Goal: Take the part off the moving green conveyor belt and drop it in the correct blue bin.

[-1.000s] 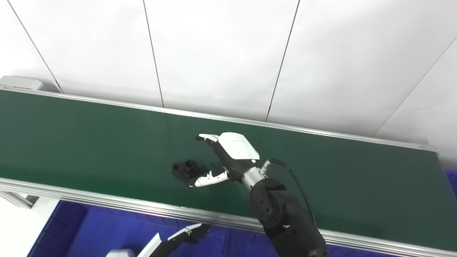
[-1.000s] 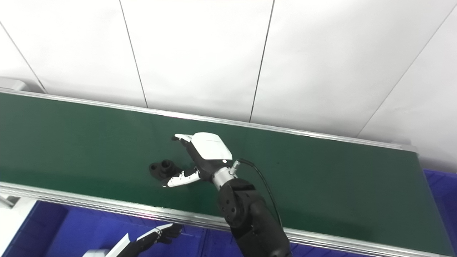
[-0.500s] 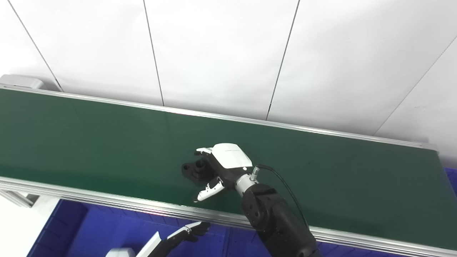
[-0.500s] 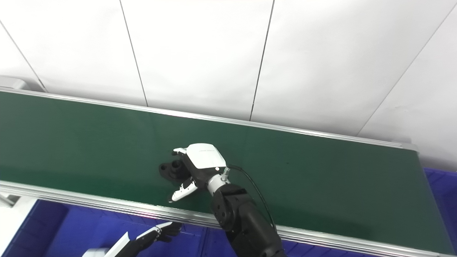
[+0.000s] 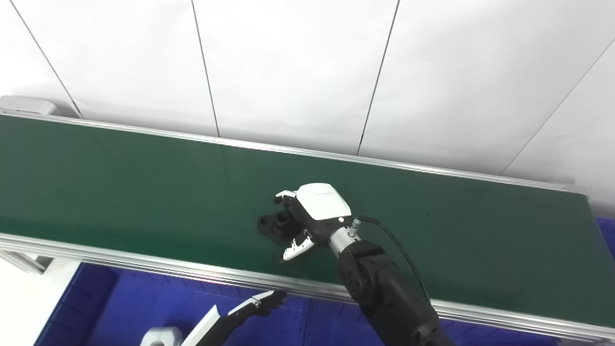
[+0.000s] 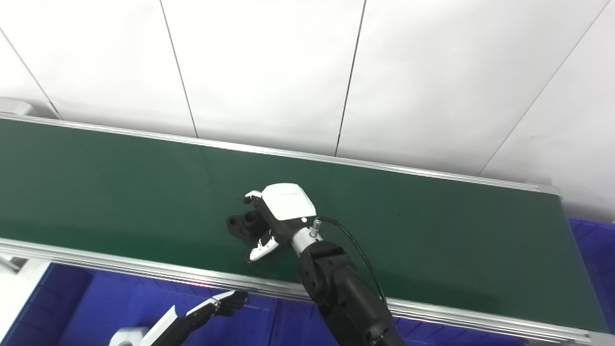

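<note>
A small black part [image 5: 270,225] with a raised round boss lies on the green belt [image 5: 120,182] near its front edge. My right hand [image 5: 314,207] rests on the belt just right of it. Its fingers curl over the part's far and right side and hide that end. The white thumb tip [image 5: 291,252] points down-left below the part, with a strip of belt showing between them. The part sits flat on the belt. My left hand [image 5: 262,303] hangs low in front of the belt over a blue bin, fingers stretched out and holding nothing.
The belt's silver front rail [image 5: 144,269] runs along the near side and a back rail lies against the white wall. Blue bins [image 5: 120,307] sit below the front rail, and another blue bin corner [image 6: 593,250] shows past the belt's right end.
The part has ridden the belt to the right. My right hand came down beside it and its fingers curled over it, the thumb swinging in under it. The left hand barely moved.
</note>
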